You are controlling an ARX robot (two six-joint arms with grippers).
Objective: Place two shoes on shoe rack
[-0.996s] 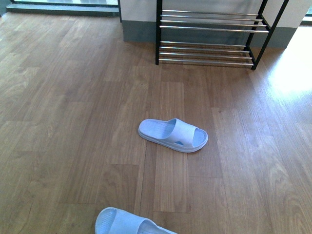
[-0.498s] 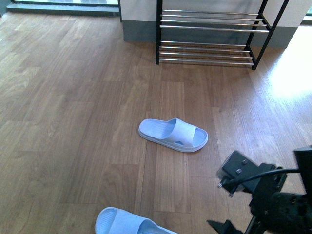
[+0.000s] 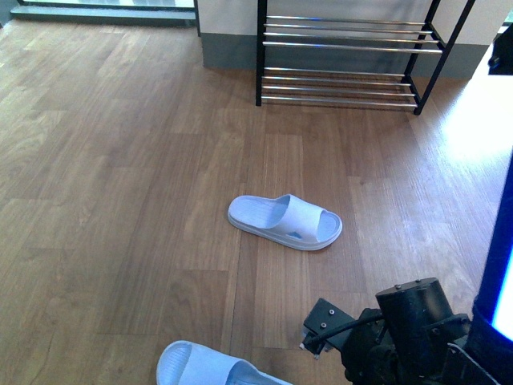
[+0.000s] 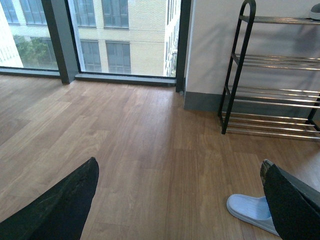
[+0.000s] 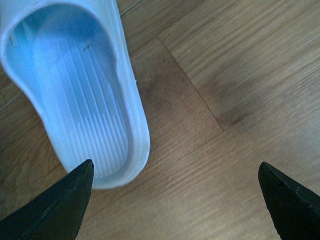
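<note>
- Pale blue slippers (image 3: 284,222) on wooden floor (image 3: 120,160), well apart from shoe rack (image 3: 345,46).
- Right end effector (image 5: 174,167) spread wide over one slipper's end.
- Left end effector (image 4: 178,162) spread wide too, empty.

Your right arm (image 3: 417,341) is matte black with a glowing blue strip. A stubby round housing (image 3: 421,305) with a flat, faintly glossy top sits above blocky joint parts, and a flat black plate (image 3: 324,318) beside it carries 2 small pale screw heads. A thin black cable (image 3: 358,320) curves from that plate back to the housing. Your left jaws are 2 broad black blades tapering to blunt tips, 1 of them with a scuffed greyish edge. Your right jaws are the same plain black, narrowing to sharper points.
</note>
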